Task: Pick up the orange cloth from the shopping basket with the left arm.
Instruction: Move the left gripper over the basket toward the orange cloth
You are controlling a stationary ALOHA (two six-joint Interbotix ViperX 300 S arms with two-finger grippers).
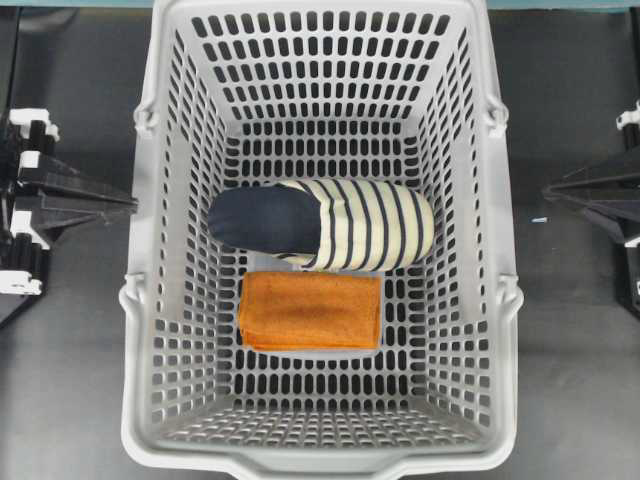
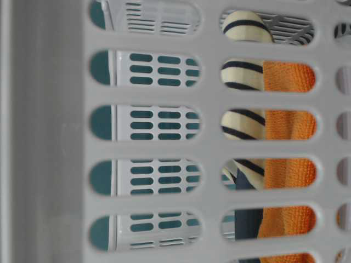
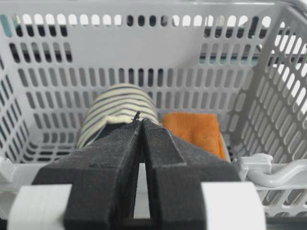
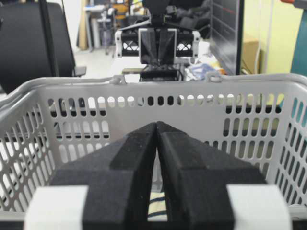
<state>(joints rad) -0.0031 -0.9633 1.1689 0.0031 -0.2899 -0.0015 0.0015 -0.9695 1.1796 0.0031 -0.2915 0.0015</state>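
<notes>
The orange cloth (image 1: 310, 310) lies folded flat on the floor of the light grey shopping basket (image 1: 140, 300), toward its near end. In the left wrist view the orange cloth (image 3: 194, 129) sits ahead and to the right of my left gripper (image 3: 141, 122), which is shut with nothing between its pads. The left gripper (image 1: 130, 204) stays outside the basket's left wall, apart from the cloth. My right gripper (image 4: 157, 125) is shut and empty, outside the basket's right wall (image 4: 158, 86). The table-level view shows the cloth (image 2: 288, 126) through the wall slots.
A navy and cream striped slipper (image 1: 320, 225) lies across the basket floor, touching the cloth's far edge. Tall slotted walls (image 3: 144, 52) surround both items. Dark table (image 1: 60, 380) lies on either side of the basket.
</notes>
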